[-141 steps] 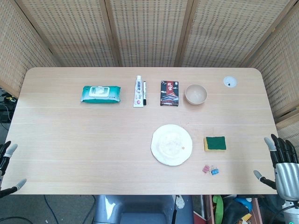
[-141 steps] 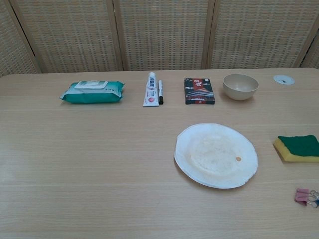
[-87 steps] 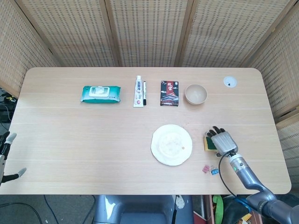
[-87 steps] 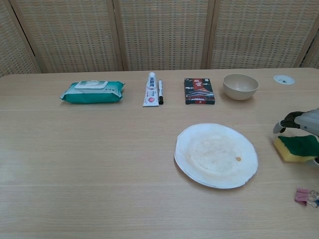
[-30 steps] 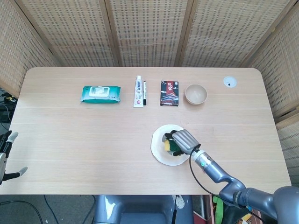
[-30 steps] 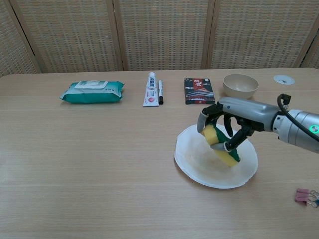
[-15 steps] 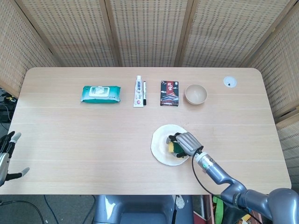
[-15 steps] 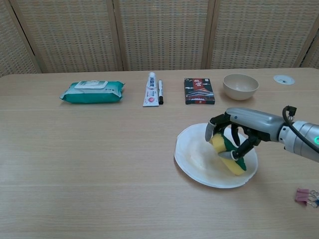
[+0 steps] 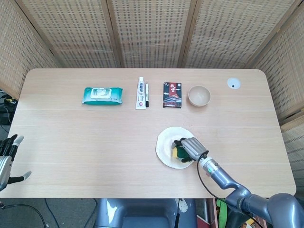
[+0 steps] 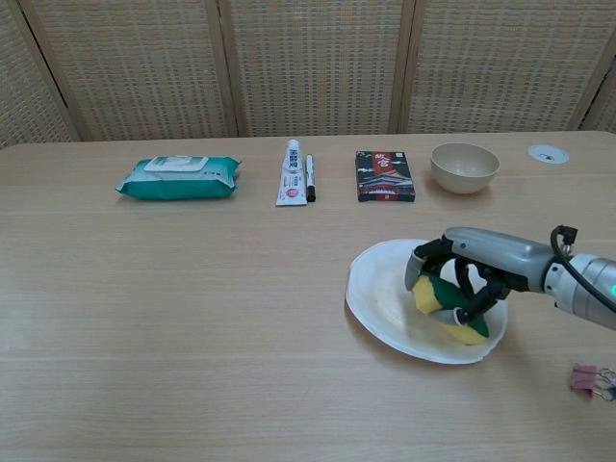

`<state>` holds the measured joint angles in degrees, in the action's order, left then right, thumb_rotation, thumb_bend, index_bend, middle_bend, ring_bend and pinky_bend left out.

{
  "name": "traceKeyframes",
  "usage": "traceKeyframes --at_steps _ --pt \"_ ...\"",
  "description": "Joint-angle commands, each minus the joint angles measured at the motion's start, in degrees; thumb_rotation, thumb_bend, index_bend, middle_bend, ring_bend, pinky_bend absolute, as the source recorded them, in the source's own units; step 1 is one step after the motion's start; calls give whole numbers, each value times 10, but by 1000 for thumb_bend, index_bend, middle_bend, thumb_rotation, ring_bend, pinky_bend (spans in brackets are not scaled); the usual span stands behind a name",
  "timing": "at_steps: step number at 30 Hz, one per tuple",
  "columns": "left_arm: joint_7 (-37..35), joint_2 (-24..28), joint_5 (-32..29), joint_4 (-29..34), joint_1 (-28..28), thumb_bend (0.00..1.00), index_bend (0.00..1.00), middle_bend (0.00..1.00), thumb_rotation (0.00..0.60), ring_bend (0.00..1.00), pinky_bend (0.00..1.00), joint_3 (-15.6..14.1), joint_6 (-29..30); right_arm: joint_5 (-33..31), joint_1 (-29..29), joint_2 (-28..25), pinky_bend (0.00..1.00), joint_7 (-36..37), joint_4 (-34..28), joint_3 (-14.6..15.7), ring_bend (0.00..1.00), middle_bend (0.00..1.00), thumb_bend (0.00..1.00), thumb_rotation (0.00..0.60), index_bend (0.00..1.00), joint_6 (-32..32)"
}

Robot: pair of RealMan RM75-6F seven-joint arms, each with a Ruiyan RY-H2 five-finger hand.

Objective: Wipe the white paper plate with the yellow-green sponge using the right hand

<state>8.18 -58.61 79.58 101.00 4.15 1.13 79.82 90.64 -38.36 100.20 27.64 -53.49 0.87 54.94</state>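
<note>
Right robot hand (image 10: 462,274) grips the yellow-green rectangular sponge (image 10: 449,306), pressing it onto the round white paper plate (image 10: 385,294) near the plate's right rim. Bare light wooden worktop (image 10: 192,318) lies left of plate. Left robot hand (image 9: 5,161), fingers spread and holding nothing, sits off the worktop's left edge.

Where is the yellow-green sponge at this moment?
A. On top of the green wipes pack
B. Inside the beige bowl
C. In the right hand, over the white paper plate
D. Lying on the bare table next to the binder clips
C: the right hand holds the sponge with its fingers around it, down on the white paper plate.
</note>
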Motion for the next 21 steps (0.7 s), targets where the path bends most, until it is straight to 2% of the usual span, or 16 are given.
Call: traceKeyframes --at_steps 1,9,16,21 --pt "0 0 1 0 0 0 0 0 600 0 0 0 1 2 1 6 561 8 10 3 371 502 320 600 396 2" --pt "-2 1 3 0 0 0 0 0 600 0 0 -2 1 5 -1 -14 561 22 -18 -9 371 502 325 600 396 31" --pt "-8 4 11 2 -1 0 0 0 600 0 0 -6 4 -18 -7 -41 561 -19 -56 -39 375 503 334 600 396 38" --pt "-12 5 13 1 -2 0 0 0 600 0 0 -6 6 -29 -3 -40 561 -29 -59 -32 376 504 336 600 396 20"
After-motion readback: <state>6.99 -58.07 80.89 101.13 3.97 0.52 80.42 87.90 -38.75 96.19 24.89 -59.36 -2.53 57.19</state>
